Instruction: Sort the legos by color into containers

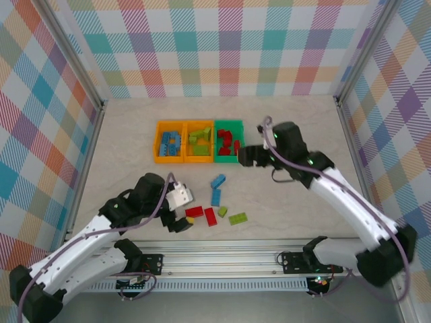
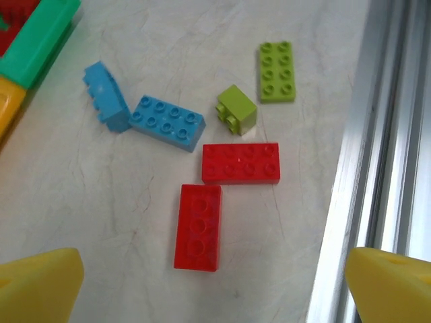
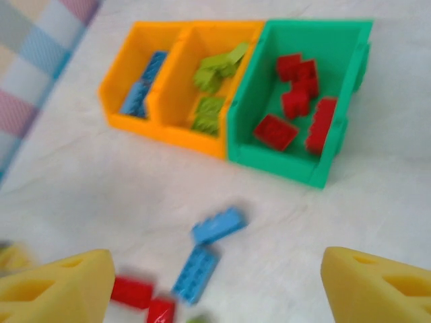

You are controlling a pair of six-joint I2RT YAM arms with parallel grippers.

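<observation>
Orange, orange, green: three bins joined in a row at the back of the table [image 1: 128, 134]. The left orange bin [image 3: 124, 120] holds blue bricks, the middle orange bin [image 3: 192, 138] holds lime ones, and the green bin [image 3: 276, 161] holds red. Each colour has its own bin. By my reading the sorting is well along but not done.

Six loose bricks lie on the table near the front rail [image 2: 384, 134]:
- a tipped blue brick [image 2: 104, 94] touching a flat blue brick [image 2: 167, 121]
- a small lime brick [image 2: 237, 109] on its side
- a long lime brick [image 2: 277, 72]
- a crosswise red brick [image 2: 241, 163], with a lengthwise red brick [image 2: 197, 227] just below it

Left gripper [image 2: 215, 296] hangs over this cluster, fingers wide apart, nothing between them. The lengthwise red brick sits nearest the gap — probably the next pick.

Right gripper [image 1: 246, 156] hovers just beside the green bin's right wall, fingers spread and empty. From there it is placed either for a drop among the reds or for a reach toward the blue pair — I cannot tell which.
</observation>
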